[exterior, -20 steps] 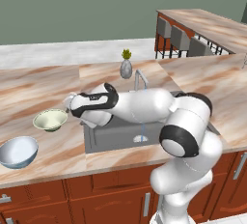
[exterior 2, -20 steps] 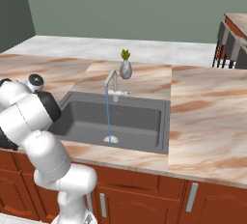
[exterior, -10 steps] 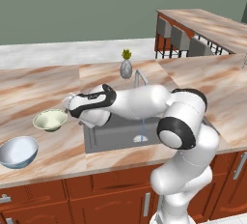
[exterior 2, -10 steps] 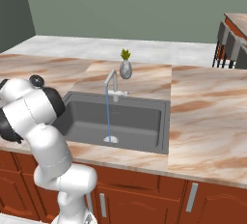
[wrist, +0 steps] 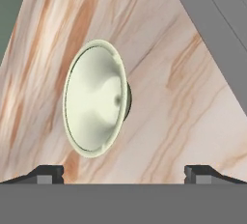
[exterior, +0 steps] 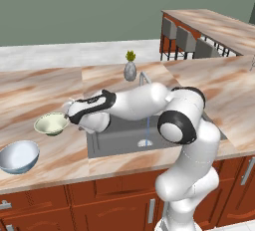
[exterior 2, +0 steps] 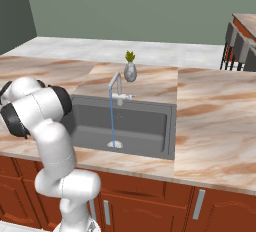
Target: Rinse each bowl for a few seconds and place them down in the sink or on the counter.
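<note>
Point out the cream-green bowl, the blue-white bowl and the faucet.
cream-green bowl (exterior: 51,123): left base view, on its inner hollow.
blue-white bowl (exterior: 18,155): left base view, on its inside.
faucet (exterior 2: 115,81): right base view, on the curved silver spout.

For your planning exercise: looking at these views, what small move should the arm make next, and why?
Probably ease the open end effector forward to straddle the rim of the small cream-green bowl. It holds nothing, the bowl sits just ahead on the counter, and water already runs from the faucet.
</note>
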Available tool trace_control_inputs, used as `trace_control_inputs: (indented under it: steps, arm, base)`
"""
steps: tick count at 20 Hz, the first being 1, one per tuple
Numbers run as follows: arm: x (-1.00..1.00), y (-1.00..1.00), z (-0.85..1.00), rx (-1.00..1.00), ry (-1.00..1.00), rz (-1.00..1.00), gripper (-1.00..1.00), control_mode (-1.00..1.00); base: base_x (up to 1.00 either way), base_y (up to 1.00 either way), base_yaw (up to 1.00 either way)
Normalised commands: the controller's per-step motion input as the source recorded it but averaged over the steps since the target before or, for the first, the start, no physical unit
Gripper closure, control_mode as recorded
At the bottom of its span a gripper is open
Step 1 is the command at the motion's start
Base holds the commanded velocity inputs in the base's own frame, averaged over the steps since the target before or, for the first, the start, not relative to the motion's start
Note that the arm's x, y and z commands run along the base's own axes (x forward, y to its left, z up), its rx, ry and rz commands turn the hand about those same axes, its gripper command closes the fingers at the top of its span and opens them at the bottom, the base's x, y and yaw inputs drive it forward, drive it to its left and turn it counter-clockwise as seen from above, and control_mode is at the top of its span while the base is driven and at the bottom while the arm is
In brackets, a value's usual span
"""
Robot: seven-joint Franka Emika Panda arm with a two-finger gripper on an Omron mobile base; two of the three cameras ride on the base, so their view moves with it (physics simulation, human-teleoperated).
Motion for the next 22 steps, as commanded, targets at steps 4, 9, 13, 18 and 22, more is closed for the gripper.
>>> trace_control_inputs:
  steps: [4, 9, 13, 18, 22]
  arm:
    - [0.12, 0.18, -0.18, 0.00, 0.00, -0.01, -1.00, -1.00]
    - [0.20, 0.14, -0.19, 0.00, 0.00, -0.01, -1.00, -1.00]
    - [0.24, 0.10, -0.18, 0.00, 0.00, -0.01, -1.00, -1.00]
    - [0.27, 0.15, -0.20, 0.00, 0.00, -0.01, -1.00, -1.00]
    - [0.31, 0.22, -0.19, 0.01, 0.00, -0.01, -1.00, -1.00]
  base:
    - [0.00, 0.00, 0.00]
    - [0.00, 0.00, 0.00]
    - [0.00, 0.00, 0.00]
    - [0.00, 0.00, 0.00]
    - [0.00, 0.00, 0.00]
